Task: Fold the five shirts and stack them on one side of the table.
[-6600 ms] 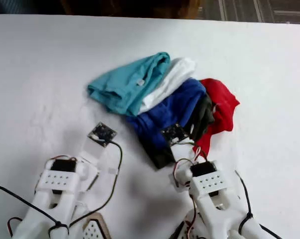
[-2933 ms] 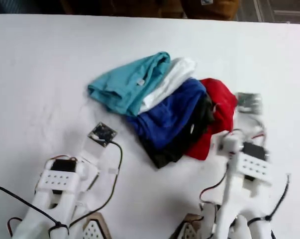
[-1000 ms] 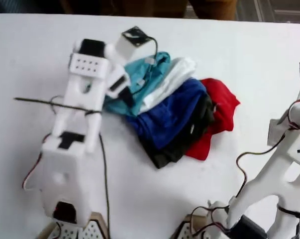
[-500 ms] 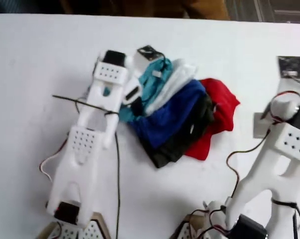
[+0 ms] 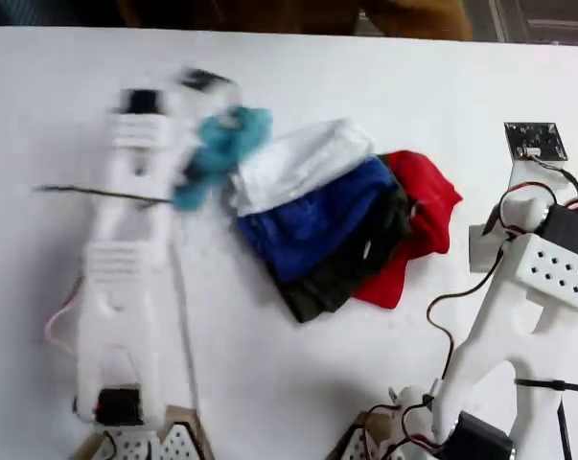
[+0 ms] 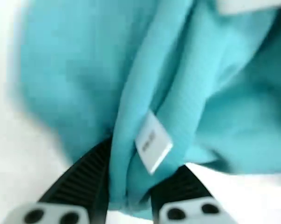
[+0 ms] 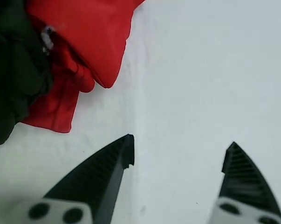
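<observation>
My left gripper [image 6: 128, 186] is shut on the teal shirt [image 6: 131, 79], a fold with a white label pinched between its black fingers [image 6: 84, 175]. From above, the teal shirt [image 5: 217, 149] hangs bunched at the left arm's tip, pulled off the pile to the left. The white shirt [image 5: 298, 163], blue shirt [image 5: 312, 216], black shirt [image 5: 351, 264] and red shirt [image 5: 423, 206] lie overlapped mid-table. My right gripper [image 7: 177, 149] stands open over bare table, beside the red shirt [image 7: 79, 42] and black shirt [image 7: 14, 70].
The white table [image 5: 384, 86] has free room at the far left, the far right and along the back. The arm bases [image 5: 135, 431] stand at the front edge, with loose cables around them.
The left arm has taken hold of the teal shirt and dragged it left, off the pile, baring more of the white shirt. The right arm has stayed at the right side, shifting slightly.
</observation>
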